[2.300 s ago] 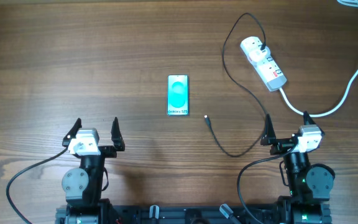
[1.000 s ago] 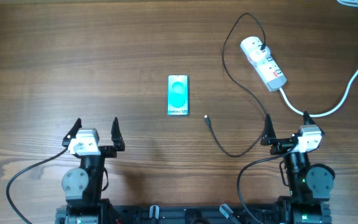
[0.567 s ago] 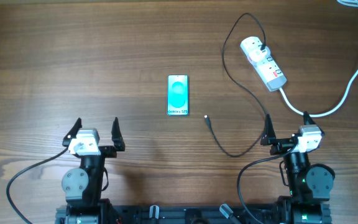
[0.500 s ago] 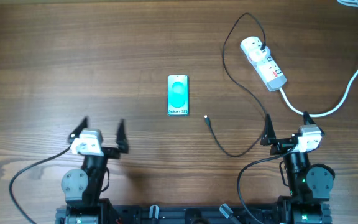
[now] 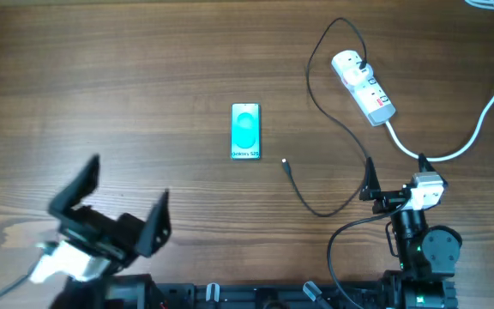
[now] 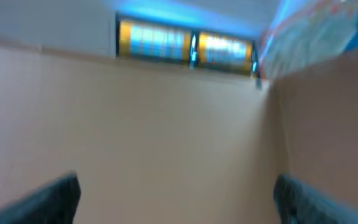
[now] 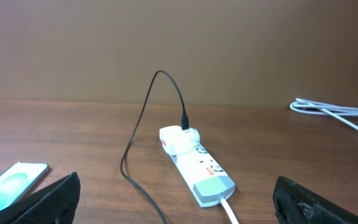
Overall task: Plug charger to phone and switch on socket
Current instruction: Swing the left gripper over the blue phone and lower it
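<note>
The phone point(image 5: 245, 130) lies flat at the table's middle, cyan screen up; its edge shows in the right wrist view point(image 7: 11, 183). The white socket point(image 5: 364, 86) lies at the back right, also in the right wrist view point(image 7: 194, 165). The black charger cable point(image 5: 320, 94) runs from the socket in a loop to its plug tip point(image 5: 285, 163), lying loose right of the phone. My left gripper point(image 5: 118, 206) is open, empty, raised high at the front left. My right gripper point(image 5: 395, 176) is open and empty, near the front edge.
The socket's thick white lead point(image 5: 478, 120) curves off the right side and shows far right in the right wrist view point(image 7: 334, 112). The left wrist view point(image 6: 179, 205) is blurred and shows walls, lit panels, a colourful object and the gripper's fingers.
My left arm has lifted and swung toward the front left, so its gripper looms larger and tilted. The right arm, phone, charger and socket have not moved.
</note>
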### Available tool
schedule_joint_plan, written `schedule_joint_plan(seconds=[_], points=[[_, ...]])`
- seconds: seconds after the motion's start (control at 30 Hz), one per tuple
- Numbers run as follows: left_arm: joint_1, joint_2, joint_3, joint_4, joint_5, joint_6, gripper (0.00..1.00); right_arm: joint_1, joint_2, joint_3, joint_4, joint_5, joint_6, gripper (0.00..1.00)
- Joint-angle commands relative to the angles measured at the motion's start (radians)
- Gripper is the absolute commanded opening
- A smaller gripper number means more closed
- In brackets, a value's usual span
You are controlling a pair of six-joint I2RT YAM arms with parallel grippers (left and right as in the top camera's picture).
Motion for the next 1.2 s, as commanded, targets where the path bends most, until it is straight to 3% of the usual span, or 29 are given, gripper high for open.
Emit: schedule_joint_plan(seconds=[0.0,0.17,0.2,0.3,0.37,0.43,0.57,0.63,0.8,0.93,1.1,1.17], points=[[0.005,0.301,0.470,-0.423,-0.030,0.022,1.00,0.003,-0.002,0.000,0.005,0.013,-0.011,1.00],[0.005,0.766,1.099,-1.068,-0.001,0.022,1.00,0.003,-0.002,0.000,0.005,0.013,-0.012,1.00],[0.005,0.829,1.162,-1.115,0.019,0.003,1.00,0.003,-0.002,0.000,0.005,0.013,-0.011,1.00],[-0.002,0.974,1.269,-1.131,0.172,-0.065,1.00,0.003,-0.002,0.000,0.005,0.013,-0.012,1.00],[-0.052,1.038,1.315,-1.180,0.148,-0.063,1.00,0.003,-0.002,0.000,0.005,0.013,-0.011,1.00],[-0.146,1.099,1.344,-1.233,0.016,-0.027,1.00,0.003,-0.002,0.000,0.005,0.013,-0.012,1.00],[-0.408,1.266,1.439,-1.419,-0.416,-0.035,1.00,0.003,-0.002,0.000,0.005,0.013,-0.011,1.00],[-0.495,1.372,1.504,-1.513,-0.504,-0.039,1.00,0.003,-0.002,0.000,0.005,0.013,-0.011,1.00],[-0.521,1.703,1.598,-1.746,-0.500,-0.122,1.00,0.003,-0.002,0.000,0.005,0.013,-0.012,1.00],[-0.531,1.862,1.598,-1.748,-0.407,-0.123,1.00,0.003,-0.002,0.000,0.005,0.013,-0.011,1.00],[-0.529,2.008,1.594,-1.743,-0.404,-0.341,1.00,0.003,-0.002,0.000,0.005,0.013,-0.011,1.00],[-0.536,2.045,1.594,-1.742,-0.401,-0.346,1.00,0.003,-0.002,0.000,0.005,0.013,-0.012,1.00]])
